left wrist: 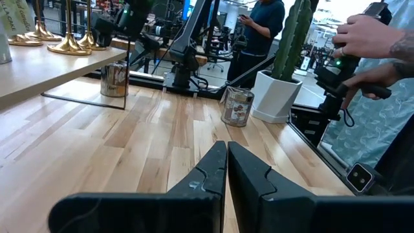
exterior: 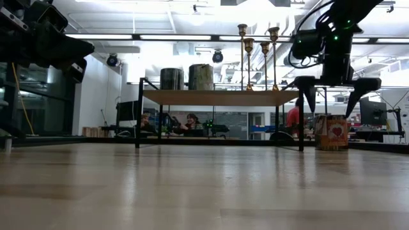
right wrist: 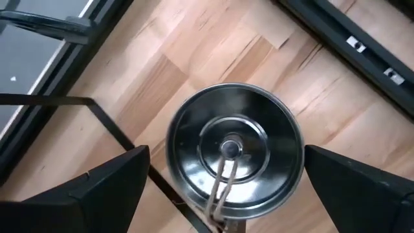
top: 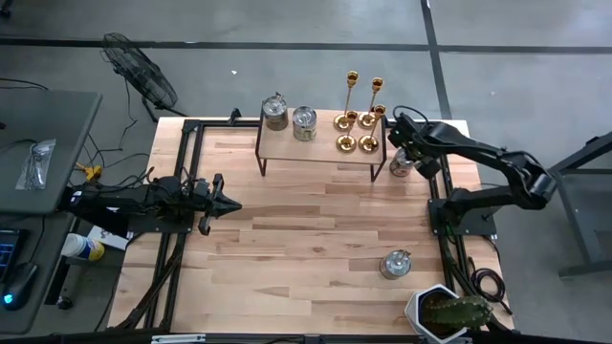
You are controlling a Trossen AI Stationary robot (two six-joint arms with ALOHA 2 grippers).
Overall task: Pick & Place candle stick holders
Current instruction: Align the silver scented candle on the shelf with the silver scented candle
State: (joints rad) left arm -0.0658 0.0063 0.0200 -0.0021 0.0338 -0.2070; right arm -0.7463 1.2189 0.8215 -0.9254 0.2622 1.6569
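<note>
Four gold candle stick holders (top: 359, 122) stand by their round bases on the right end of a low wooden shelf (top: 320, 153) at the table's far side; they also show in the low view (exterior: 258, 57) and the left wrist view (left wrist: 65, 35). My right gripper (top: 409, 145) is open, pointing down just right of the shelf, above a silver lidded jar (right wrist: 233, 155). Its fingers (right wrist: 110, 188) stand on either side of the jar without touching it. My left gripper (left wrist: 226, 175) is shut and empty, level at the table's left-middle (top: 225, 203).
Two silver-grey jars (top: 289, 117) stand on the shelf's left end. Another jar (top: 395, 263) stands near the front right, beside a potted cactus (top: 449, 311). The shelf's dark metal leg (right wrist: 123, 139) runs close to my right gripper. A person's hands (left wrist: 369, 39) show beyond the table's front side.
</note>
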